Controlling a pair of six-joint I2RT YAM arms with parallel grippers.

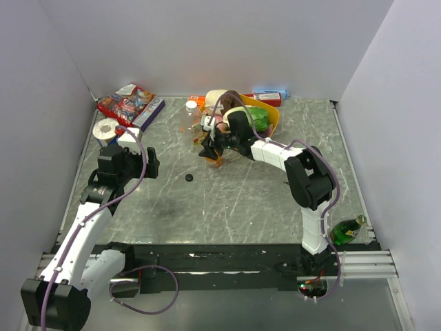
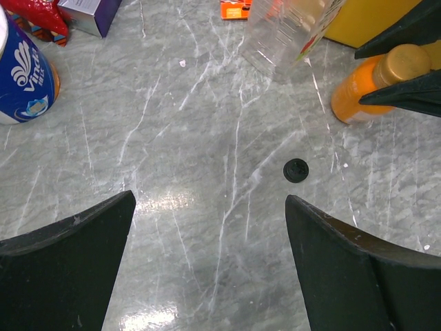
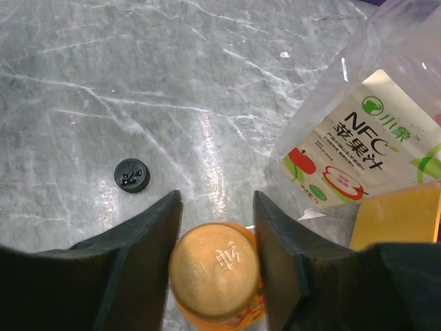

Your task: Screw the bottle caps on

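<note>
The orange drink bottle (image 1: pixel 216 160) stands upright at mid-table with the orange-gold cap (image 3: pixel 215 279) on its neck. My right gripper (image 3: pixel 216 201) is opening around that cap, one finger on each side. The bottle also shows in the left wrist view (image 2: pixel 360 93). The black cap (image 1: pixel 189 178) lies loose on the table, also in both wrist views (image 2: pixel 296 169) (image 3: pixel 131 174). The clear bottle with a green-marked label (image 3: pixel 355 134) stands just behind. The white cap (image 1: pixel 191 105) sits near the back. My left gripper (image 2: pixel 210 210) is open and empty, left of the black cap. I cannot make out the greyish bottle.
A yellow bowl (image 1: pixel 270 116) with food items is behind the right arm. Snack packets (image 1: pixel 125 102) and a blue-white tin (image 2: pixel 24 76) are at the back left. A green glass bottle (image 1: pixel 346 231) lies at the near right edge.
</note>
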